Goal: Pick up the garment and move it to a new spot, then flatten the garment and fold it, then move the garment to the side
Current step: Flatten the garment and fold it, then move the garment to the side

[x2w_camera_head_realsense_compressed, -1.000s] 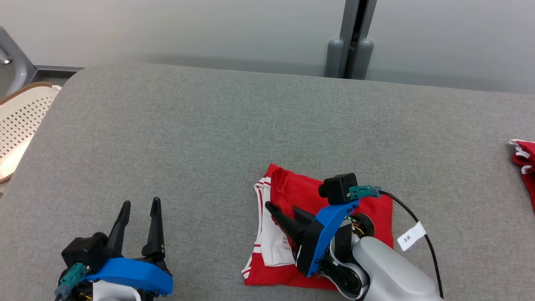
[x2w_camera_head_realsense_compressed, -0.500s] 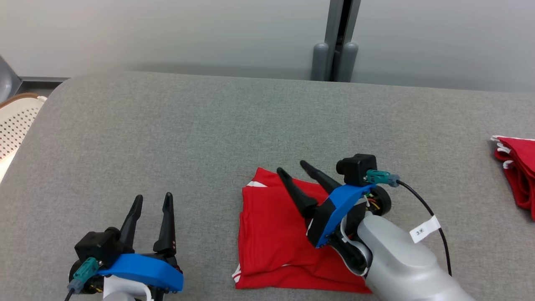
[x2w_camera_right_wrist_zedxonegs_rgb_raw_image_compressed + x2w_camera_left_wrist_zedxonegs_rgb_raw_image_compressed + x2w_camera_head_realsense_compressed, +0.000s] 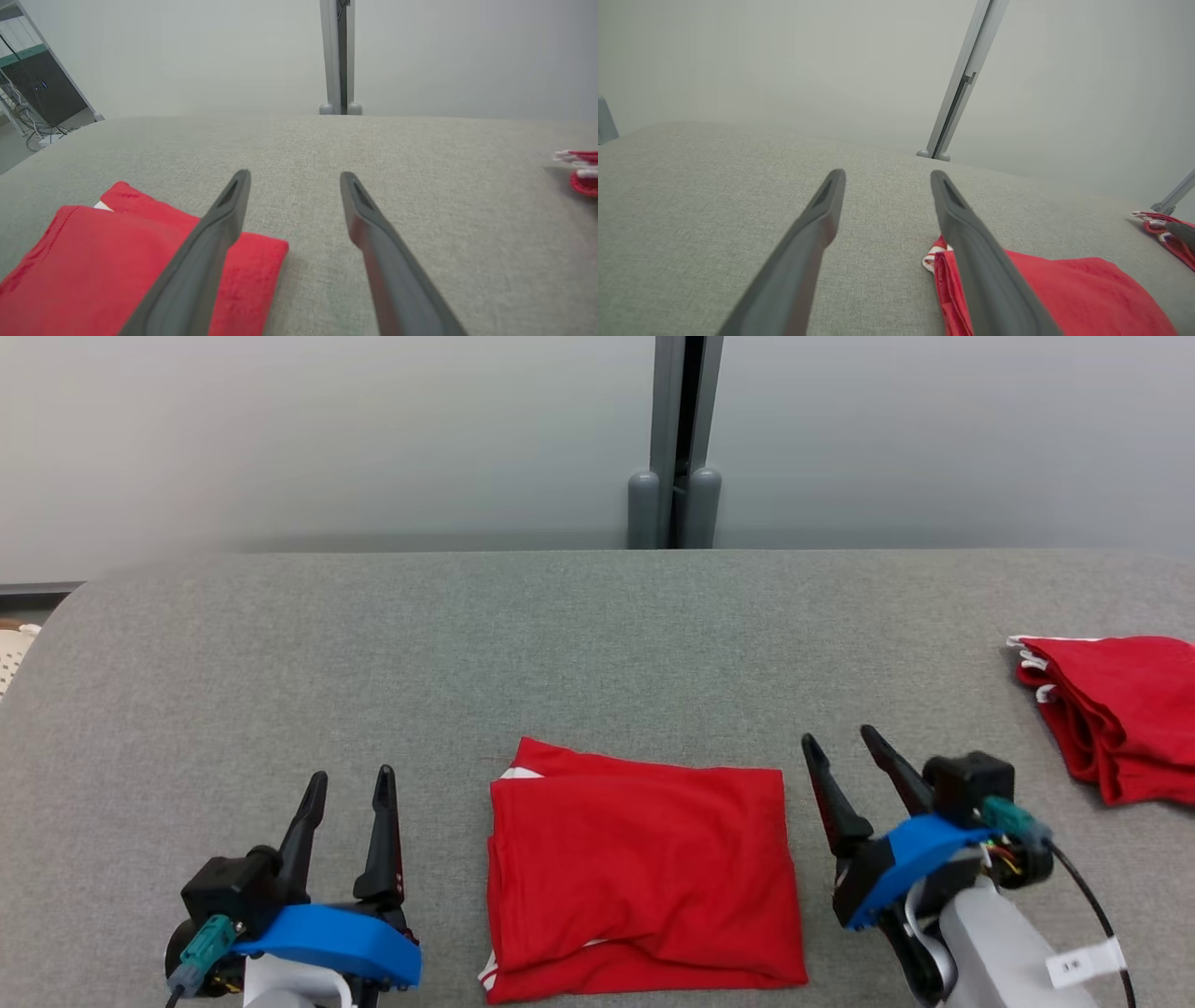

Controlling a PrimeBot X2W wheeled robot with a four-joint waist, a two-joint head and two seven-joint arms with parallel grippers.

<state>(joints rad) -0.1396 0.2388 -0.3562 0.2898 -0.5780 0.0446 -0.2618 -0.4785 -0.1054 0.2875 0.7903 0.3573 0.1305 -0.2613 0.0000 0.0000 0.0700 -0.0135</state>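
A grey post (image 3: 674, 429) stands up against the pale wall at the back. A big table with a grey cloth top (image 3: 467, 644) comes out from the foot of the post toward the robot.

The red garment (image 3: 644, 887) lies on the table straight out from the post, at the near end, far from the post. It is folded into a neat block shape and lies flat. A bit of white trim peeks out at the corner closest to the post on the left side, and another bit at the near left corner. Nothing is touching it.

The left gripper (image 3: 352, 775) is to the left of the post, down at the near end of the table. Its two dark fingers (image 3: 378, 840) point toward the wall and stand apart with nothing between them. In the left wrist view the left gripper (image 3: 888, 173) has bare table between its tips, and the garment (image 3: 1064, 289) lies just past one finger.

The right gripper (image 3: 837, 735) is to the right of the post, also at the near end. Its fingers (image 3: 831, 803) are spread apart and hold nothing. In the right wrist view the right gripper (image 3: 295, 173) points at the post (image 3: 338, 51), and the garment (image 3: 93, 261) lies beside it.

A pile of red clothes (image 3: 1120, 709) sits far to the right of the post, at the table's edge.
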